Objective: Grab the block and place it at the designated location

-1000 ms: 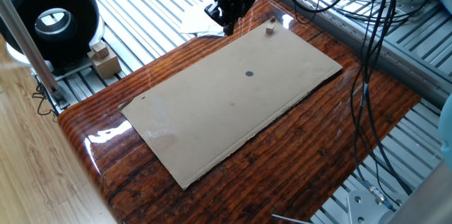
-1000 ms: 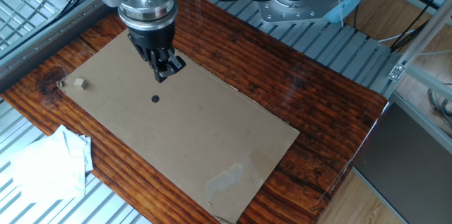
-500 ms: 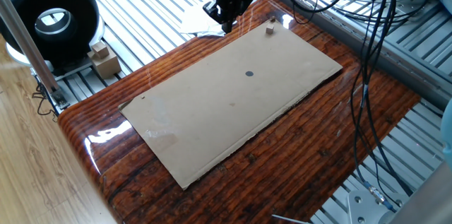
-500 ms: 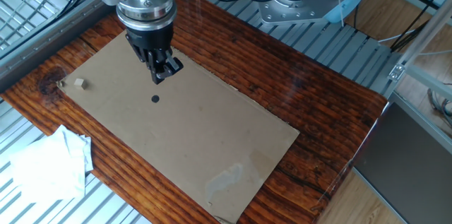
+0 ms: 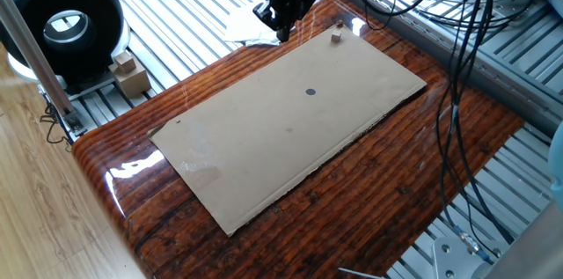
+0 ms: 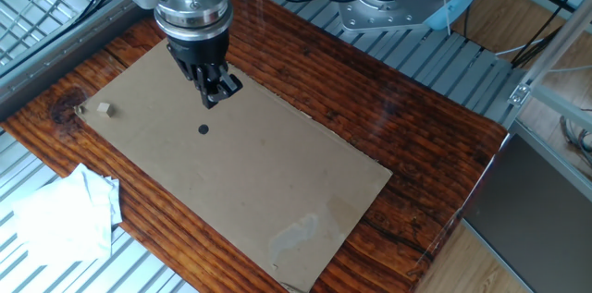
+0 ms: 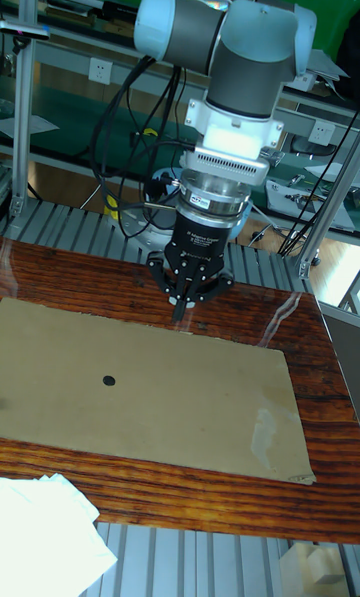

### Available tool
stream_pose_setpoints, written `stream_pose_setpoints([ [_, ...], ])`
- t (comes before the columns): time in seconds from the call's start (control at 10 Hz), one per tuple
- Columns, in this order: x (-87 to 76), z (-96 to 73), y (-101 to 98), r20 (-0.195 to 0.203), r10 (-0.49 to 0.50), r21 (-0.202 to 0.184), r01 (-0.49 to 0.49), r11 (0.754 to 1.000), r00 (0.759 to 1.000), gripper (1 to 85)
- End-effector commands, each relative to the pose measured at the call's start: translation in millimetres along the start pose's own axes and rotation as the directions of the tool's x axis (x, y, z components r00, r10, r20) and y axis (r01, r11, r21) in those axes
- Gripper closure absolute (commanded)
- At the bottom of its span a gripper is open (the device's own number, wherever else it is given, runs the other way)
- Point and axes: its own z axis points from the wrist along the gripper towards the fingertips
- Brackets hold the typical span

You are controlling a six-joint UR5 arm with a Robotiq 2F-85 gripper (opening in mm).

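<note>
Gripper (image 6: 215, 95) hangs above the cardboard sheet (image 6: 259, 182), fingers pinched together, holding nothing. Over at nine o'clock of the dark dot (image 6: 203, 128) in the other fixed view, the block (image 6: 107, 108) sits near the sheet's corner, well apart.

Claw (image 7: 181, 306) gap (perhaps shut) unclear.

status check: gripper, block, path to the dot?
Gripper shut, empty, hovering above cardboard sheet. Block untouched near sheet corner, apart from dot. Nothing between block and dot.
</note>
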Motion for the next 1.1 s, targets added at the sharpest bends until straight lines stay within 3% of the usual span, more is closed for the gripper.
stream_pose_setpoints([
  [0.0,6.2,-0.6,-5.3,-0.023,-0.026,0.017,0.026,1.0,0.999,84.7],
  [0.2,4.8,-1.3,-2.8,-0.018,-0.023,0.009,0.023,1.0,1.0,84.7],
  [0.3,6.6,-1.3,3.5,-0.024,-0.021,-0.015,0.021,1.0,0.999,84.7],
  [0.5,10.1,0.5,-3.1,-0.036,-0.047,0.017,0.048,0.999,0.998,84.7],
  [0.7,8.5,0.1,6.0,-0.029,-0.049,-0.02,0.048,0.999,0.998,84.7],
  [0.8,4.0,0.3,1.4,-0.013,-0.065,-0.001,0.065,0.998,0.998,84.7],
  [1.0,2.2,1.1,3.2,-0.004,-0.099,-0.003,0.099,0.995,0.995,84.7],
])
